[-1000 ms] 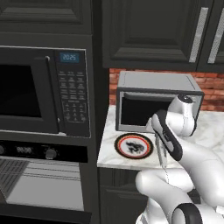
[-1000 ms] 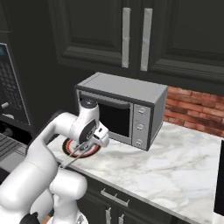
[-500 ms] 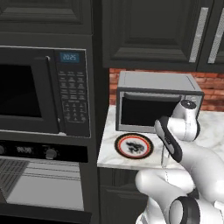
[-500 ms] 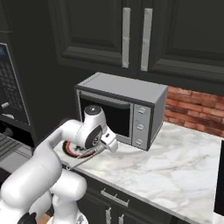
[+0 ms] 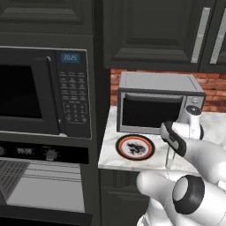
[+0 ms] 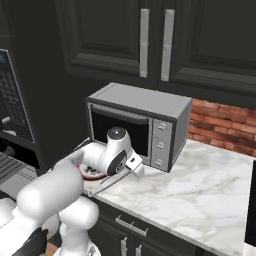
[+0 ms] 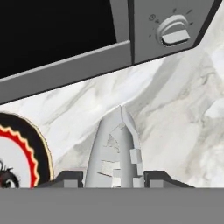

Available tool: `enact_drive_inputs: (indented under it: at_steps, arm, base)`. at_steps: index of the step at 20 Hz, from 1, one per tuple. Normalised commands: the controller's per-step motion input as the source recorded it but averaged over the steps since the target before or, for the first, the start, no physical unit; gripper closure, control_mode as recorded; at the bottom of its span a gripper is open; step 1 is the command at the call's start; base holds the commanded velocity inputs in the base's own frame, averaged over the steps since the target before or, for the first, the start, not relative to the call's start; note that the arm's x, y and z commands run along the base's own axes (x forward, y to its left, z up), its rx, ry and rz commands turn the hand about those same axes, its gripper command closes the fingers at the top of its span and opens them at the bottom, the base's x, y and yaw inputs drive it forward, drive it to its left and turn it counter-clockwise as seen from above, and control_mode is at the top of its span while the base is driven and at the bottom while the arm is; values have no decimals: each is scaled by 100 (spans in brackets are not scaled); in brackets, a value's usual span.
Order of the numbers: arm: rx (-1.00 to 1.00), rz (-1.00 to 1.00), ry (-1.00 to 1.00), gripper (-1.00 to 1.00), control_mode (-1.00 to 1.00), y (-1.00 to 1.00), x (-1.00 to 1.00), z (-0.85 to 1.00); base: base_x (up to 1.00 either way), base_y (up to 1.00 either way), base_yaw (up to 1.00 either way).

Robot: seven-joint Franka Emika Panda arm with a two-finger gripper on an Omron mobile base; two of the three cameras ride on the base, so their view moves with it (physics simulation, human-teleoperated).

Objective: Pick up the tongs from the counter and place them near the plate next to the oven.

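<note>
Silver-grey tongs (image 7: 117, 151) fill the lower middle of the hand view, their joined, ridged arms rising to a point between the two dark fingertips (image 7: 70, 178) of the claw (image 7: 114, 180), which is closed on them. Only the upper part of the tongs shows there; the rest is cut off by the bottom edge. In the right base view the tongs (image 6: 107, 185) appear as a thin slanted bar hanging below the claw (image 6: 134, 165), low over the marble bench (image 6: 200, 195); whether the lower end touches the marble is hard to tell. In the left base view they are a faint vertical line (image 5: 170, 154) beside the arm, and the claw itself is hidden behind the wrist.

The plate (image 5: 135, 147) lies on the bench (image 5: 110, 154) in front of the silver toaster oven, just to the left of the tongs. In the right base view the arm covers most of the plate (image 6: 90, 176), leaving a sliver of red rim; the hand view cuts it at the left edge (image 7: 26, 148). The built-in oven (image 5: 39, 185) sits left of the bench, partly out of frame.
</note>
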Motion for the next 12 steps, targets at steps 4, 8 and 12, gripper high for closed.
enact_drive_inputs:
  at_steps: [4,8,12]
  arm:
    - [0,-16,0,100,-100,-14,37,-15]
    - [-1,-20,0,100,-100,-11,29,-22]
    - [0,-16,0,100,-100,-19,20,-25]
  base:
    - [0,0,0]
    - [0,0,0]
    - [0,0,0]
